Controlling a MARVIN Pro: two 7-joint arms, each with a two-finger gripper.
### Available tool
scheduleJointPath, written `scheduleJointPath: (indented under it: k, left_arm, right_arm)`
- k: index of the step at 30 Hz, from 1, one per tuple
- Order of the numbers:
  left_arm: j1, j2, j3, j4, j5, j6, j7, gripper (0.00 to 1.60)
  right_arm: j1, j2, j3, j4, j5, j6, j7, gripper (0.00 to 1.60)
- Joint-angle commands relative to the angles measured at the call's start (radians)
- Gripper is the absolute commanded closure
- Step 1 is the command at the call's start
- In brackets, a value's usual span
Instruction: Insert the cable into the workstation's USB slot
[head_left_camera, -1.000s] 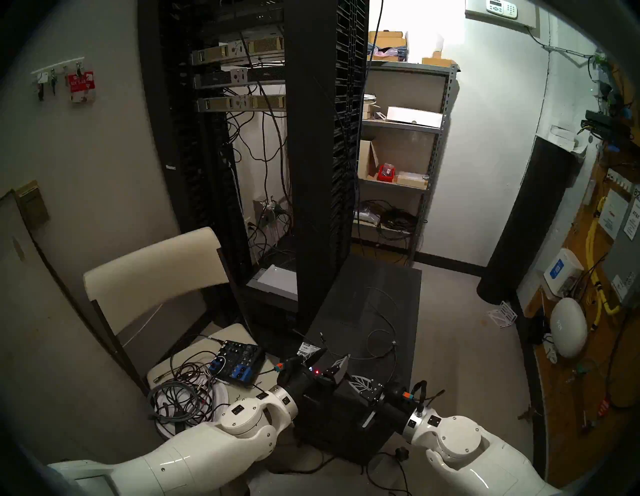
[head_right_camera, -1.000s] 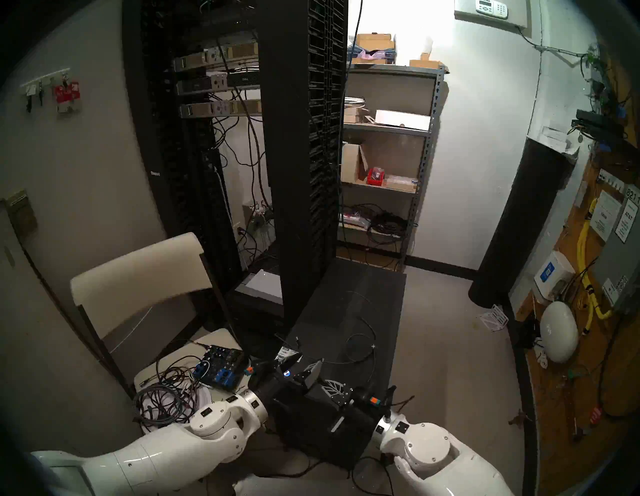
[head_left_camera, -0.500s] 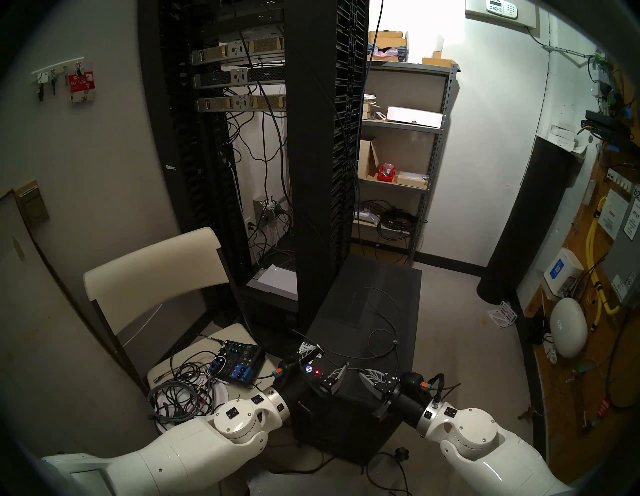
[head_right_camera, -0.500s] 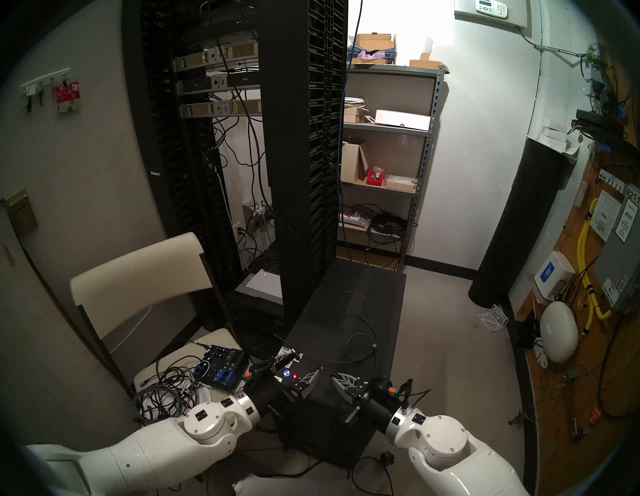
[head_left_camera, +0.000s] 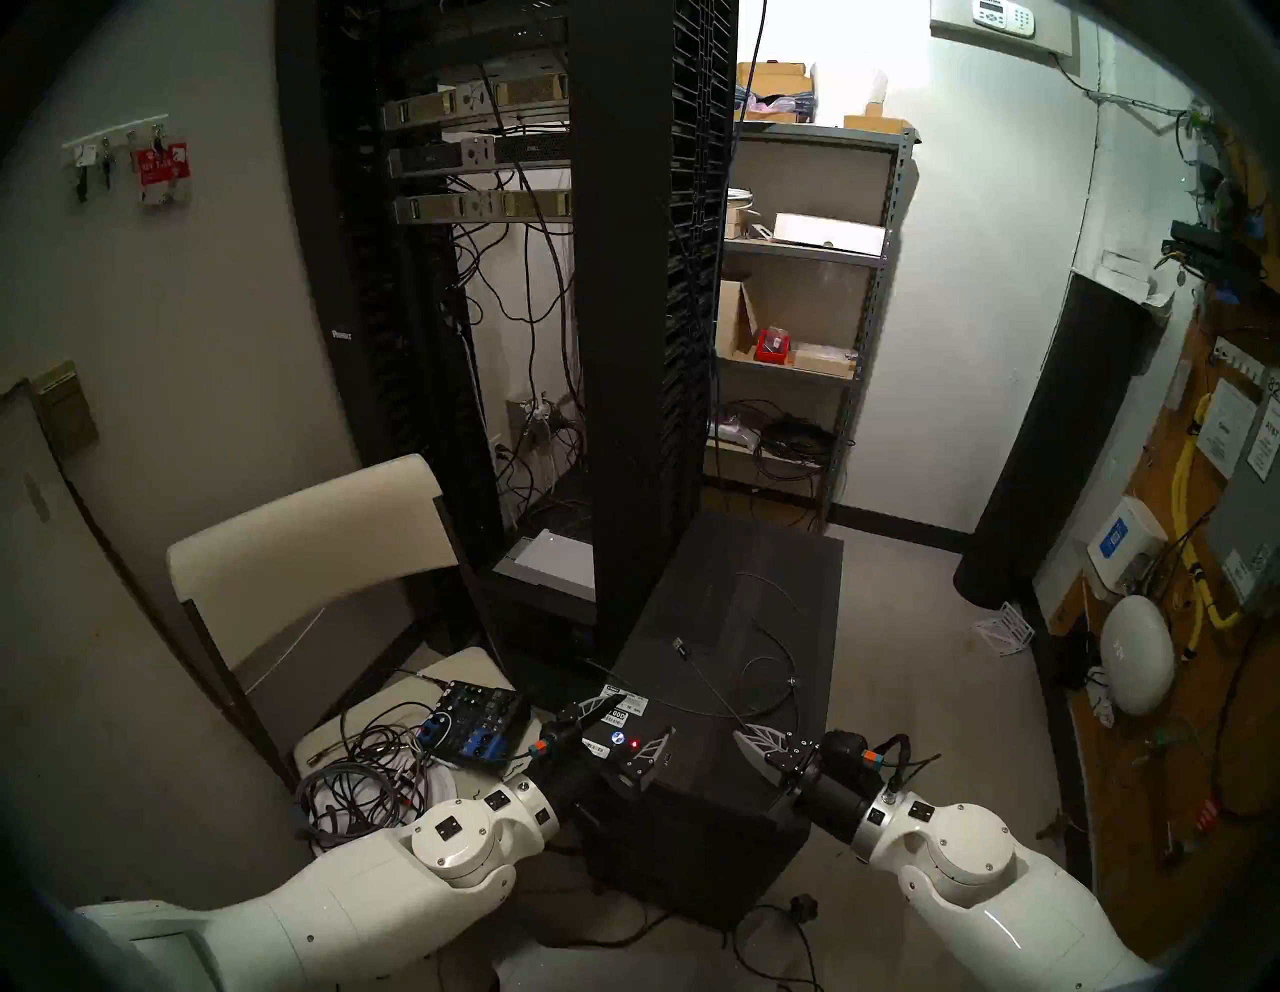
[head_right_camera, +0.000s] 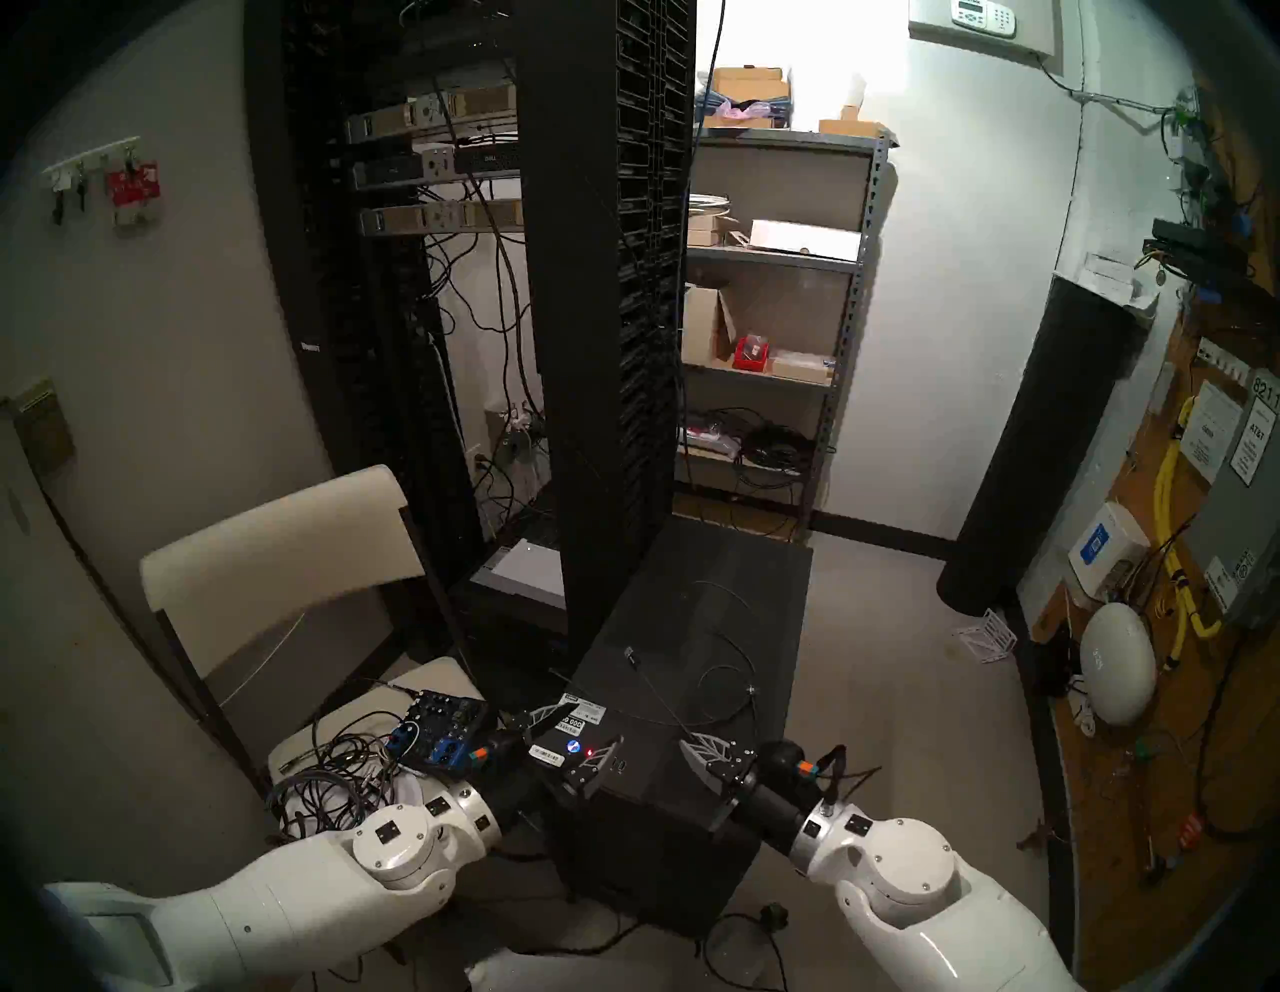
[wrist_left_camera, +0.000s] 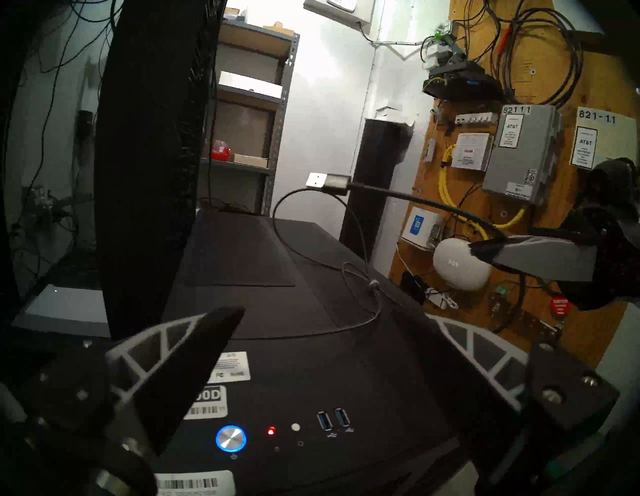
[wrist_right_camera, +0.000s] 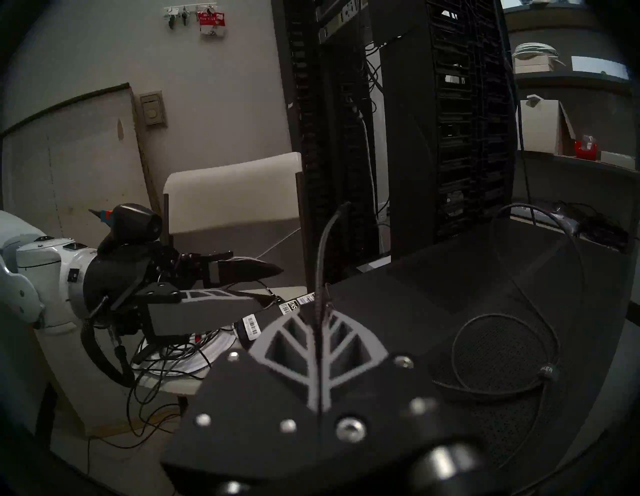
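Beside workstation (head_left_camera: 734, 623) | server rack (head_left_camera: 623, 312) left | chair (head_left_camera: 312, 547), mixer (head_left_camera: 478, 727)

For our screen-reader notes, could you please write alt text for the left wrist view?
The right gripper, shut on the cable, holds its silver plug end in the air above the black workstation. Two blue USB slots sit beside a red light; the left gripper's open fingers frame the view.

Server rack (head_left_camera: 623, 312) behind; blue mixer (head_left_camera: 478, 724) on chair (head_left_camera: 312, 547); shelving (head_left_camera: 810, 312) right.
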Motion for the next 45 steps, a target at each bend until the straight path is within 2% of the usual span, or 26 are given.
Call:
scheduleJointPath:
  k: [1, 3, 4, 5, 7, 9, 12, 14, 15, 16, 19, 22, 23, 24, 37, 43, 45]
  left_arm:
    - [0.003, -0.032, -0.007, 0.013, 0.199, -0.112, 0.077, 0.0]
    - [0.002, -0.034, 0.009, 0.028, 0.251, -0.141, 0.084, 0.0]
    - [0.002, -0.034, 0.009, 0.028, 0.251, -0.141, 0.084, 0.0]
    - [0.002, -0.041, 0.016, 0.044, 0.309, -0.183, 0.102, 0.0]
    - [0.003, -0.048, 0.019, 0.055, 0.368, -0.211, 0.127, 0.0]
    - [0.001, -0.05, 0.022, 0.061, 0.391, -0.226, 0.134, 0.0]
    - [-0.01, -0.066, 0.028, 0.087, 0.505, -0.288, 0.182, 0.0]
    - [-0.016, -0.077, 0.028, 0.103, 0.555, -0.315, 0.207, 0.0]
    - [-0.016, -0.077, 0.028, 0.103, 0.555, -0.315, 0.207, 0.0]
    - [-0.024, -0.091, 0.024, 0.125, 0.609, -0.348, 0.238, 0.0]
    - [-0.035, -0.118, 0.014, 0.157, 0.684, -0.371, 0.288, 0.0]
    - [-0.047, -0.132, 0.009, 0.176, 0.724, -0.374, 0.307, 0.0]
    - [-0.059, -0.15, 0.002, 0.201, 0.78, -0.38, 0.339, 0.0]
    - [-0.059, -0.15, 0.002, 0.201, 0.78, -0.38, 0.339, 0.0]
    - [-0.121, -0.241, -0.029, 0.338, 1.076, -0.355, 0.527, 0.0]
    - [-0.139, -0.265, -0.042, 0.384, 1.204, -0.336, 0.621, 0.24]
    - [-0.142, -0.268, -0.041, 0.392, 1.225, -0.333, 0.644, 0.26]
  right_arm:
    - [-0.005, 0.004, 0.004, -0.031, 0.043, 0.034, 0.021, 1.6]
    - [-0.006, 0.002, 0.005, -0.033, 0.046, 0.041, 0.021, 1.6]
    - [-0.006, 0.002, 0.005, -0.033, 0.046, 0.041, 0.021, 1.6]
    - [-0.007, -0.001, 0.008, -0.034, 0.057, 0.051, 0.021, 1.6]
    - [-0.008, -0.003, 0.012, -0.036, 0.071, 0.062, 0.026, 1.6]
    - [-0.007, -0.006, 0.012, -0.035, 0.08, 0.067, 0.031, 1.6]
    - [-0.006, -0.02, 0.008, -0.036, 0.119, 0.098, 0.045, 1.6]
    - [-0.006, -0.025, 0.005, -0.037, 0.133, 0.11, 0.053, 1.6]
    - [-0.006, -0.025, 0.005, -0.037, 0.133, 0.11, 0.053, 1.6]
    - [-0.008, -0.029, 0.004, -0.038, 0.149, 0.125, 0.062, 1.6]
    - [-0.011, -0.029, 0.003, -0.042, 0.163, 0.142, 0.071, 1.6]
    - [-0.015, -0.028, 0.004, -0.046, 0.168, 0.148, 0.076, 1.6]
    - [-0.02, -0.026, 0.006, -0.049, 0.179, 0.157, 0.085, 1.6]
    - [-0.02, -0.026, 0.006, -0.049, 0.179, 0.157, 0.085, 1.6]
    - [-0.055, -0.022, 0.005, -0.07, 0.195, 0.195, 0.114, 1.6]
    - [-0.061, -0.024, 0.013, -0.073, 0.201, 0.203, 0.12, 1.6]
    - [-0.062, -0.024, 0.015, -0.074, 0.202, 0.205, 0.12, 1.6]
